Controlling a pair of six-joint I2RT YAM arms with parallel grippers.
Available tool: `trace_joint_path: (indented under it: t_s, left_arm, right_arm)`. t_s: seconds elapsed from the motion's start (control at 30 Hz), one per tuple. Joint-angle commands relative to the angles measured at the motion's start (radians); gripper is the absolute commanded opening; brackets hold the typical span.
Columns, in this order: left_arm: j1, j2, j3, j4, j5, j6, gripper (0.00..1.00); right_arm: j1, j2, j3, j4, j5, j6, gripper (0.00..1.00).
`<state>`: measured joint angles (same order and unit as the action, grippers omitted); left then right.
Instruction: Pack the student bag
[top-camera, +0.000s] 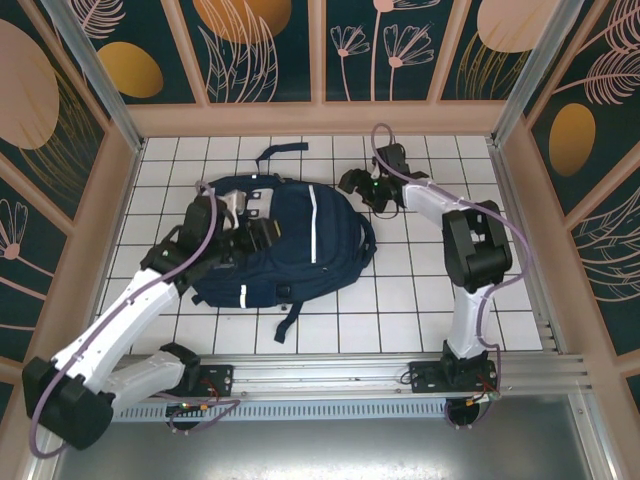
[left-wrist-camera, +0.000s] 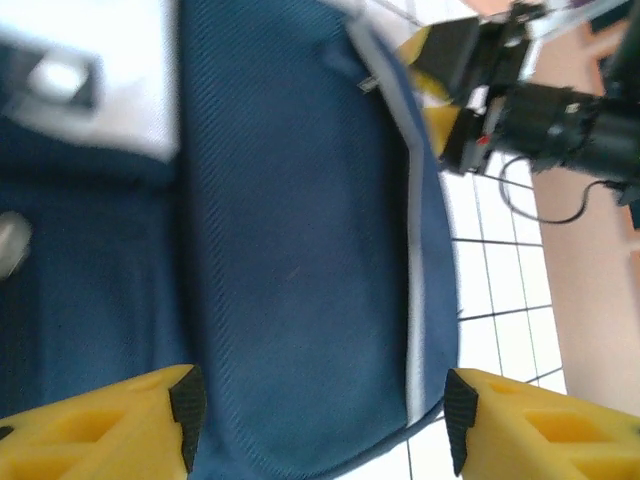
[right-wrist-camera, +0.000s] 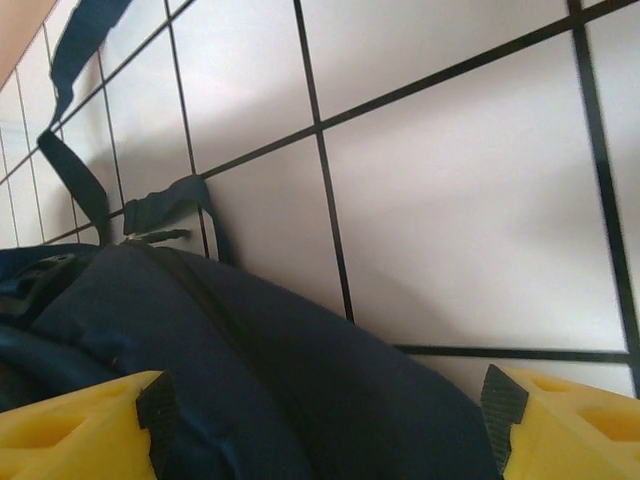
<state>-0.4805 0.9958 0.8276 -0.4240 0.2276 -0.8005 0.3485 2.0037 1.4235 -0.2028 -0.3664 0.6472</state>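
The student bag (top-camera: 300, 240), a large navy backpack with white stripes, lies flat in the middle of the white tiled table. My left gripper (top-camera: 255, 232) hovers over the bag's left part, near its grey-white patches. In the left wrist view that gripper (left-wrist-camera: 322, 420) is open, its pads (left-wrist-camera: 187, 410) wide apart over the navy fabric (left-wrist-camera: 300, 250) and holding nothing. My right gripper (top-camera: 365, 190) is at the bag's far right edge. In the right wrist view it (right-wrist-camera: 328, 415) stands open, with the bag's dark bulge (right-wrist-camera: 300, 400) between the fingers and not pinched.
A loose strap of the bag reaches toward the back wall and another trails toward the near rail (top-camera: 400, 375). Decorated panels wall in the table on three sides. Bare tiles (top-camera: 420, 290) lie right of the bag.
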Motion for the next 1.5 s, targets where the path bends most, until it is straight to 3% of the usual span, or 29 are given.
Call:
trace_joint_path:
  t_s: [0.0, 0.07, 0.17, 0.33, 0.47, 0.6, 0.73, 0.87, 0.97, 1.23, 1.4, 1.47]
  left_arm:
    - [0.0, -0.099, -0.117, -0.143, -0.055, -0.239, 0.67]
    - [0.001, -0.155, -0.131, -0.217, -0.102, -0.298, 0.68]
    - [-0.001, -0.19, -0.153, -0.264, -0.172, -0.344, 0.98]
    - [0.002, -0.068, -0.21, -0.141, -0.227, -0.303, 0.98]
    - [0.002, 0.053, -0.16, -0.093, -0.382, -0.185, 0.98]
    - [0.002, 0.164, -0.097, -0.01, -0.418, -0.122, 0.97]
    - [0.002, 0.333, 0.033, 0.069, -0.381, -0.033, 0.97]
    - [0.002, 0.526, 0.217, 0.105, -0.294, 0.046, 0.98]
    - [0.002, 0.59, 0.289, 0.15, -0.207, 0.076, 0.98]
    - [0.006, 0.408, 0.059, 0.313, -0.129, 0.149, 0.98]
    - [0.048, 0.217, -0.141, 0.405, -0.131, 0.16, 0.99]
    - [0.065, 0.148, -0.196, 0.422, -0.148, 0.135, 0.99]
  right_arm:
    - [0.001, 0.062, 0.065, -0.06, -0.064, -0.024, 0.76]
    - [0.006, 0.067, 0.055, -0.05, -0.058, -0.027, 0.73]
    - [0.008, 0.056, 0.015, -0.022, -0.068, -0.02, 0.68]
    - [0.028, 0.023, -0.068, 0.015, -0.054, -0.006, 0.6]
    - [0.041, -0.027, -0.181, 0.079, -0.057, 0.021, 0.59]
    - [0.051, -0.093, -0.308, 0.153, -0.057, 0.062, 0.57]
    - [0.08, -0.17, -0.425, 0.204, -0.029, 0.103, 0.55]
    - [0.117, -0.238, -0.503, 0.232, -0.015, 0.124, 0.55]
    - [0.125, -0.289, -0.523, 0.194, 0.058, 0.122, 0.55]
    - [0.053, -0.486, -0.531, 0.022, 0.241, 0.074, 0.64]
    - [0.086, -0.581, -0.493, -0.024, 0.196, -0.016, 0.7]
    - [0.108, -0.596, -0.477, -0.032, 0.115, 0.017, 0.7]
